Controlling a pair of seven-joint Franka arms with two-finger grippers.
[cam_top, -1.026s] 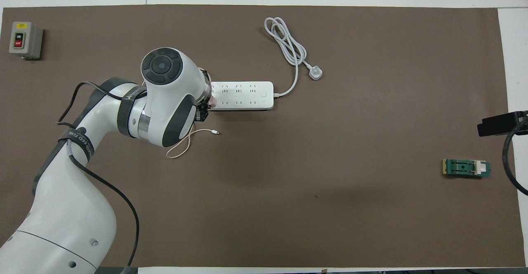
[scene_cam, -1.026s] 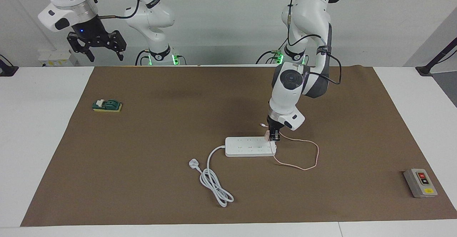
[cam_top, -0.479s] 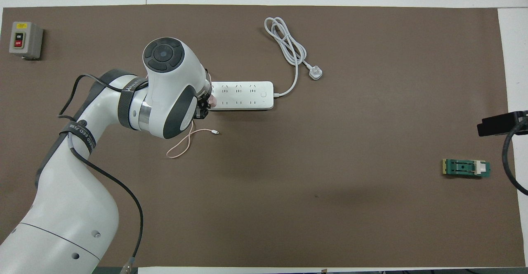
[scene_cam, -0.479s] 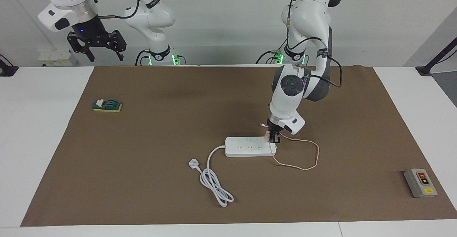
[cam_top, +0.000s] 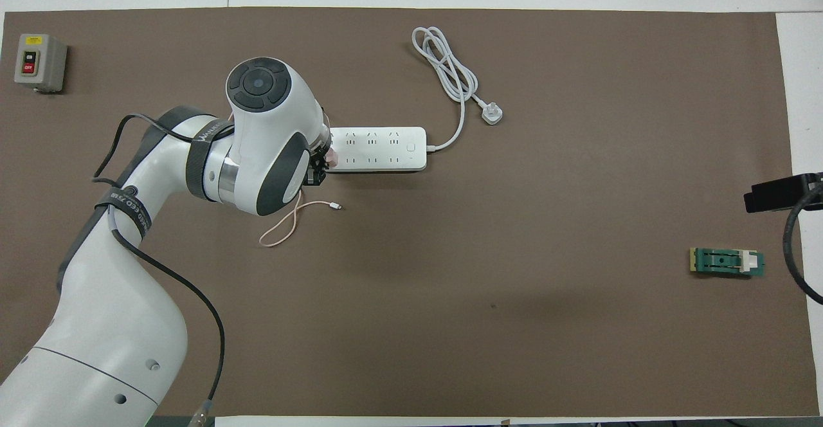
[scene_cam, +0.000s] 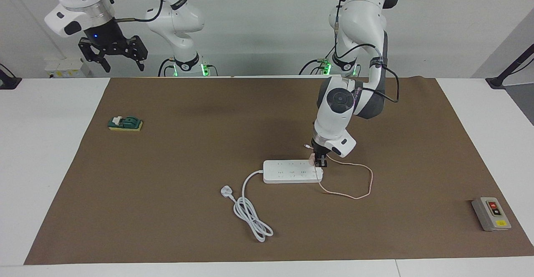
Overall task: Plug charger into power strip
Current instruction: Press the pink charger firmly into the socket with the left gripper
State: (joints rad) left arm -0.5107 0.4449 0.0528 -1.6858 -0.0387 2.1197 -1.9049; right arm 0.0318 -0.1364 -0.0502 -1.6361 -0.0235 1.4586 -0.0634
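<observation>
The charger (scene_cam: 312, 157) sits on the power strip (scene_cam: 290, 172), at the end toward the left arm, pinched by the left gripper (scene_cam: 320, 161). Press straight down and watch that the strip does not slide. The right gripper (scene_cam: 113, 56) waits raised, jaws spread.

White table (scene_cam: 50, 152) carries brown mat (scene_cam: 187, 143).

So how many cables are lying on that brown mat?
2. A thick white cord runs from the power strip and coils farther from the robots. A thin pink cable loops from the charger, held at the strip's end by the left gripper.
</observation>
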